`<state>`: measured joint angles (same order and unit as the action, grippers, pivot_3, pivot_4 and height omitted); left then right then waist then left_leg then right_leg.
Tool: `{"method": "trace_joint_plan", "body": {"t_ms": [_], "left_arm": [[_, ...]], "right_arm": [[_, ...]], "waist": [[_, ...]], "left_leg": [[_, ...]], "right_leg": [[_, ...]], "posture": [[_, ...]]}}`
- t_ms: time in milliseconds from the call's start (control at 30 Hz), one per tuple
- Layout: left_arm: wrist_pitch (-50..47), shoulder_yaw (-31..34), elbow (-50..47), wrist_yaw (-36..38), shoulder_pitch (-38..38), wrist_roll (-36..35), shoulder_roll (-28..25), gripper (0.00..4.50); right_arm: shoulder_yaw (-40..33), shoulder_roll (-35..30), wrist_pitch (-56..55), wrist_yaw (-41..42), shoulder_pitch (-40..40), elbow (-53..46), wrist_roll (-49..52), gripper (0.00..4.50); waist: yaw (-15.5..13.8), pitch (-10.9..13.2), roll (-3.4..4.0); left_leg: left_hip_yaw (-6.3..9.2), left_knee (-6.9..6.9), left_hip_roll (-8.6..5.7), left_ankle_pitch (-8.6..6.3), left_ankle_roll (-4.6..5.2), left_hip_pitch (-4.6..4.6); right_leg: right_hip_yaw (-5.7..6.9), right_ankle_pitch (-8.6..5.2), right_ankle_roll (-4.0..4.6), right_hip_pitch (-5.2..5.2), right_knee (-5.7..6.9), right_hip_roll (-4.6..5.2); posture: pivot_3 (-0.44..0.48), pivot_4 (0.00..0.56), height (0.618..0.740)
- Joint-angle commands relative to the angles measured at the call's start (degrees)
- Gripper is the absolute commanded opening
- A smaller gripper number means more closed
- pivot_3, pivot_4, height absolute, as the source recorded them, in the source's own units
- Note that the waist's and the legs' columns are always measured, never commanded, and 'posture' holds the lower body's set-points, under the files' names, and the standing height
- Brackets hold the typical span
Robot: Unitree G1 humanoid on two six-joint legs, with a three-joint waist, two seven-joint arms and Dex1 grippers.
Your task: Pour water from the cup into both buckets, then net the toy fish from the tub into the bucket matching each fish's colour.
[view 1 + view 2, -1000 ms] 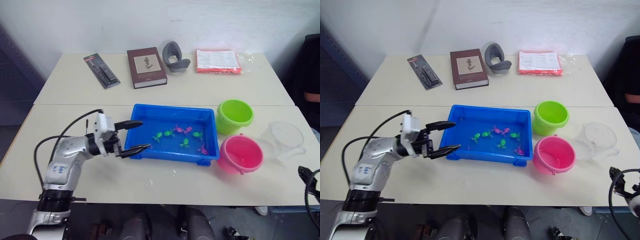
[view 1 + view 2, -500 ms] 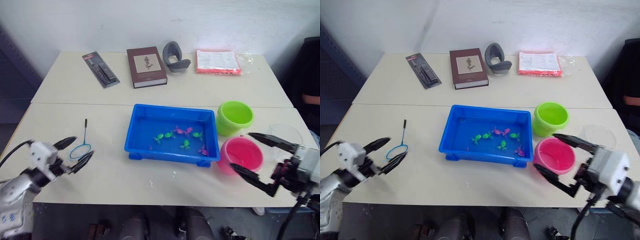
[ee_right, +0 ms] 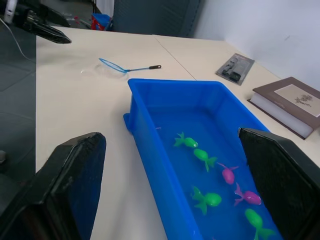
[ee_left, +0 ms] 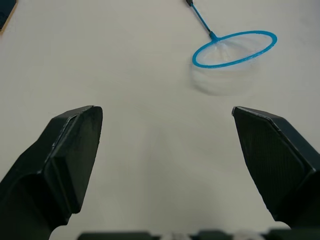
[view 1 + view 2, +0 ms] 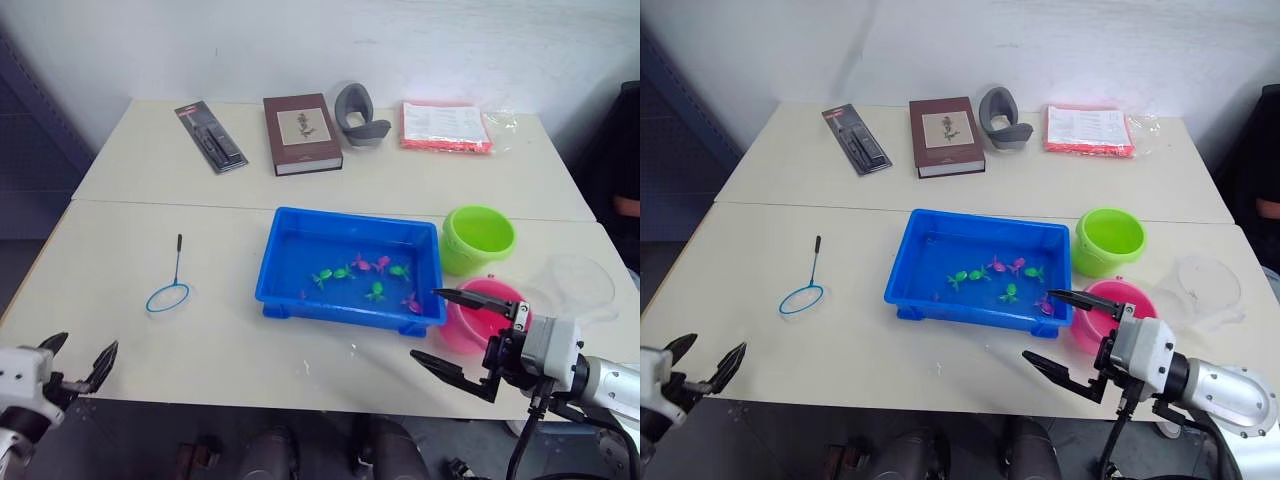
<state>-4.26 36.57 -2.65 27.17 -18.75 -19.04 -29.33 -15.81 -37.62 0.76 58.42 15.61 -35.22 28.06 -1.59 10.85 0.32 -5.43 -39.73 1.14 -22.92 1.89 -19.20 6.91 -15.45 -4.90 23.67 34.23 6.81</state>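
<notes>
left gripper (image 5: 75,362): pulled right back off your tub (image 5: 352,312), jaws apart, empty
right gripper (image 5: 450,331): swung in by the pink bucket (image 5: 490,300), spread wide
net (image 5: 168,292): lying untouched, left of tub
cup (image 5: 577,285): far right, ungrabbed, so pouring's still ahead of you

Bare tabletop (image 5: 120,270) surrounds the net (image 5: 171,284), well apart from the tub (image 5: 350,268). The pink bucket (image 5: 484,315) and lime green bucket (image 5: 477,237) crowd the tub's right end.

Right tool (image 5: 1063,332) gapes beside tub (image 5: 908,264), seemingly empty

Table (image 5: 150,220) (cream): net (image 5: 170,290); tub (image 5: 350,305); buckets (image 5: 478,235); book (image 5: 302,133).
</notes>
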Motion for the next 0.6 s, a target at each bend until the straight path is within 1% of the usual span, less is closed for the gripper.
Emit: {"method": "trace_joint_plan", "body": {"t_ms": [33, 133, 167, 267, 333, 400, 467, 533, 600], "left_arm": [[-10.37, -3.04, -5.96, -5.74, 6.53, 0.50, -2.73, 4.50], [-23.58, -6.07, -6.79, -10.02, 14.42, -0.55, -4.41, 4.50], [-28.99, -8.43, -6.00, -11.02, 18.35, 0.00, -5.70, 4.50], [-37.19, -15.05, -1.33, -11.07, 28.45, 2.42, -8.78, 4.50], [-39.44, -17.35, 4.35, -12.17, 34.29, 3.80, -9.02, 4.50], [-39.09, -20.55, 10.13, -12.00, 38.65, 5.99, -9.12, 4.50], [-39.69, -22.81, 15.39, -12.24, 42.02, 7.77, -8.99, 4.50], [-40.76, -23.08, 20.63, -13.93, 45.37, 8.46, -7.93, 4.50], [-41.22, -25.22, 25.00, -13.01, 47.78, 9.17, -7.14, 4.50]], "right_arm": [[0.86, -1.17, -3.43, 1.58, -0.12, 0.41, -1.65, 4.46], [1.21, -1.10, -3.99, 1.32, -0.33, 0.85, -1.94, 4.46], [1.33, -0.99, -4.07, 0.98, -0.44, 0.96, -2.15, 4.46], [1.73, -0.68, -4.13, -0.40, -0.56, 0.90, -2.95, 4.46], [1.61, -0.50, -3.99, -1.49, -0.41, 0.71, -3.38, 4.46], [1.54, -0.45, -3.64, -2.36, -0.10, 0.48, -3.65, 4.46], [1.78, -0.50, -3.52, -2.94, 0.20, 0.13, -3.88, 4.46], [1.72, -0.46, -3.54, -3.67, 0.65, -0.32, -4.04, 4.46], [1.27, -0.38, -3.43, -4.76, 1.03, -0.91, -4.20, 4.46]], "waist": [[-0.04, -0.03, -0.05], [0.23, -0.05, -0.08], [0.25, -0.05, -0.08], [0.24, -0.06, -0.09], [0.34, -0.06, -0.10], [0.64, -0.06, -0.10], [0.62, -0.06, -0.10], [0.47, -0.06, -0.12], [0.29, -0.07, -0.14]], "left_leg": [[0.01, -0.02, -0.01, 0.01, 0.00, 0.00], [-0.02, -0.03, -0.01, 0.01, -0.03, 0.02], [-0.02, -0.04, -0.01, 0.02, -0.03, 0.01], [-0.03, -0.15, -0.01, 0.10, -0.09, -0.01], [-0.05, -0.20, -0.04, 0.12, -0.12, -0.01], [-0.15, -0.20, -0.03, 0.13, -0.12, 0.01], [-0.16, -0.21, -0.03, 0.14, -0.14, 0.00], [-0.17, -0.24, -0.04, 0.15, -0.14, 0.00], [-0.16, -0.28, -0.04, 0.17, -0.14, -0.02]], "right_leg": [[0.01, 0.00, 0.00, 0.00, 0.04, -0.01], [0.02, 0.00, -0.01, -0.01, 0.26, -0.05], [0.03, 0.00, -0.01, -0.01, 0.35, -0.07], [0.11, 0.01, -0.02, -0.02, 0.46, -0.18], [0.19, 0.01, -0.02, -0.02, 0.52, -0.26], [0.33, 0.01, -0.02, 0.01, 0.53, -0.31], [0.53, 0.00, -0.02, 0.02, 0.53, -0.40], [0.61, 0.00, -0.03, 0.01, 0.55, -0.53], [0.62, 0.00, -0.03, 0.01, 0.59, -0.53]], "posture": [[0.000, 0.150, 0.740], [0.000, 0.150, 0.740], [0.000, 0.150, 0.740], [0.000, 0.150, 0.740], [0.000, 0.150, 0.740], [0.000, 0.150, 0.740], [0.000, 0.150, 0.740], [0.000, 0.150, 0.740], [0.000, 0.150, 0.740]]}}
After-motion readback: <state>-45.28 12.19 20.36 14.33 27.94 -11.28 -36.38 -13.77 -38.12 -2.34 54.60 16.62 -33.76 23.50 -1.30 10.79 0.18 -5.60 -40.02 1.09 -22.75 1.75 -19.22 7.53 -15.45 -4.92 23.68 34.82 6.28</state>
